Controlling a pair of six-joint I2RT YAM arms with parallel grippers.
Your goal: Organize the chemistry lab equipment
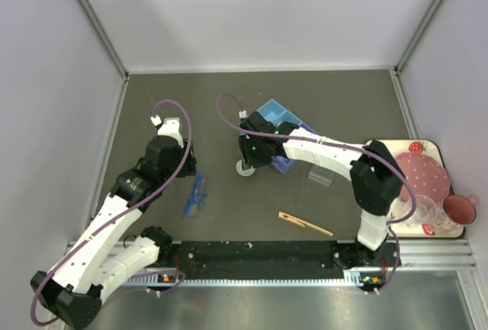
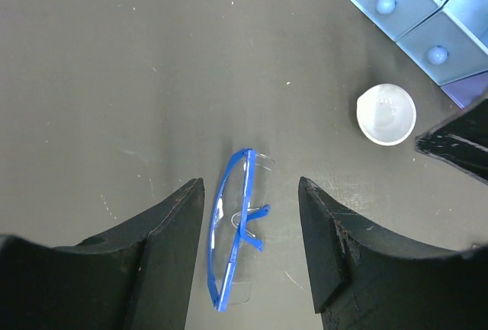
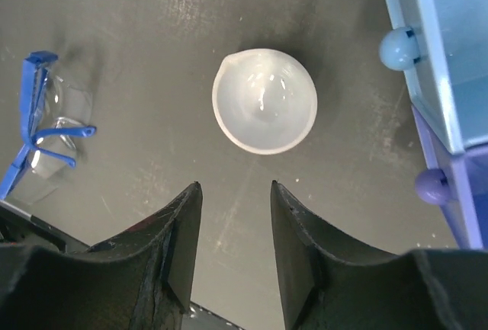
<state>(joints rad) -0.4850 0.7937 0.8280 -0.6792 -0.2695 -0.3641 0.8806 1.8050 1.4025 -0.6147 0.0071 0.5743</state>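
Observation:
Blue-framed clear safety glasses [image 1: 196, 195] lie on the dark table. My left gripper [image 1: 186, 168] is open and empty above them; in the left wrist view the glasses [image 2: 232, 231] lie between its fingers [image 2: 252, 193]. A small white spouted dish [image 1: 245, 168] sits beside blue and purple drawers [image 1: 278, 120]. My right gripper [image 1: 248, 159] is open and empty just short of the dish [image 3: 264, 100], as the right wrist view [image 3: 236, 189] shows. A wooden clip [image 1: 305, 223] lies front centre. No capped tubes or tube rack are in view.
A small clear piece [image 1: 321, 178] lies under the right arm. The strawberry-print tray [image 1: 438, 147] with a pink plate, a pink cup [image 1: 460, 208] and clear glassware [image 1: 424, 212] stands at the right edge. Walls enclose the table.

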